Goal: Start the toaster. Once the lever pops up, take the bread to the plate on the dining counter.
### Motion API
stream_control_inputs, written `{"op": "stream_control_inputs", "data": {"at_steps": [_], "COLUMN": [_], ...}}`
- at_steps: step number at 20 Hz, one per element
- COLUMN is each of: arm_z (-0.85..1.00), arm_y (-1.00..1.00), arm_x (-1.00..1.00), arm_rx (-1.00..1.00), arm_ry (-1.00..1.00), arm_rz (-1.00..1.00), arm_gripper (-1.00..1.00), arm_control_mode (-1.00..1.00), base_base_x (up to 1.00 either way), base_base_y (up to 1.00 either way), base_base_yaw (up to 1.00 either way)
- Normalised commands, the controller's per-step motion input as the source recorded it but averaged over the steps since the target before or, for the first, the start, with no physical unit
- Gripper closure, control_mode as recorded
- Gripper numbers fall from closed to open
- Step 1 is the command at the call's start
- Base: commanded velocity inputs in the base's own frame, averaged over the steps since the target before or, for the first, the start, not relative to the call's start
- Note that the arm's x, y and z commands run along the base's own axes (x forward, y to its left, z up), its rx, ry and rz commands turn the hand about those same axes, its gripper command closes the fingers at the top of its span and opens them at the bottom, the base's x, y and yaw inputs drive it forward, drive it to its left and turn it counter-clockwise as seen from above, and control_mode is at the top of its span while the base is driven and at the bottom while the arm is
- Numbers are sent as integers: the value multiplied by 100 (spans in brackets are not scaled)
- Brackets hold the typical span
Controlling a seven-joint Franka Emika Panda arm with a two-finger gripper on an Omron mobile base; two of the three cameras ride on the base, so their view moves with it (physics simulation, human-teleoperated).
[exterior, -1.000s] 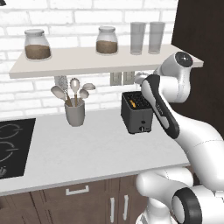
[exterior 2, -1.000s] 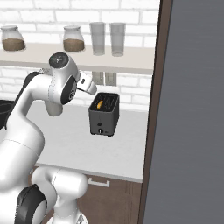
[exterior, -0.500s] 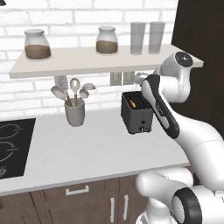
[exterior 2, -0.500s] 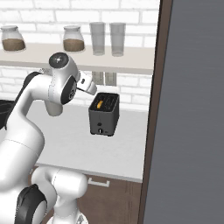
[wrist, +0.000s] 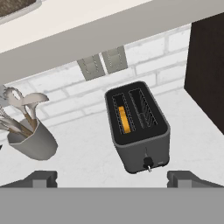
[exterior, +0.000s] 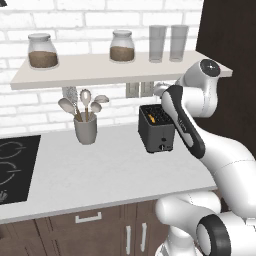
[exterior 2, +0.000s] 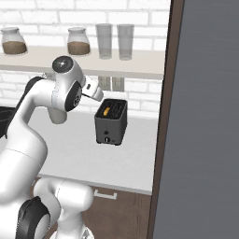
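The robot's two-finger gripper (wrist: 112,177) hangs above and in front of the toaster, its two dark fingertips (wrist: 41,178) set wide apart at the bottom of the hand view, released and grasping nothing.

Between and beyond those tips sits the small boxy dark grey toaster (wrist: 138,127) on the white table (wrist: 87,157), close to the white brick wall. Its long axis runs from the front face back toward the wall, and the two top slots run the same way. The front face, with a small black knob (wrist: 148,162) low on it, turns toward the camera.

In the left-hand slot stands the flat orange-yellow bread slice (wrist: 124,119), on edge and sunk down so only its top edge shows. The right-hand slot shows bare wire guides.

To the toaster's left on the table is a grey utensil cup (wrist: 34,141) holding pale spoons and a whisk. Two grey wall sockets (wrist: 104,63) sit on the wall behind the toaster, under a white shelf (wrist: 87,33).

The left base view adds what the hand view leaves out: two glass jars of brown contents (exterior: 122,46) and two clear tumblers (exterior: 168,43) on the shelf, and a black hob (exterior: 15,167) at the table's left end. The right base view shows a tall dark grey panel (exterior 2: 205,121) rising at the right of the toaster.
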Motion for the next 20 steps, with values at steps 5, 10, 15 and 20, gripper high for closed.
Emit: {"op": "stream_control_inputs", "data": {"at_steps": [5, 10, 15, 20], "arm_z": [0, 0, 0, 0], "arm_y": [0, 0, 0, 0], "arm_x": [0, 0, 0, 0], "arm_rx": [0, 0, 0, 0], "arm_ry": [0, 0, 0, 0], "arm_rz": [0, 0, 0, 0], "arm_gripper": [-100, -100, -100, -100], "arm_control_mode": [-100, -100, -100, -100], "base_base_x": [0, 0, 0, 0], "base_base_y": [0, 0, 0, 0], "base_base_yaw": [0, 0, 0, 0]}}
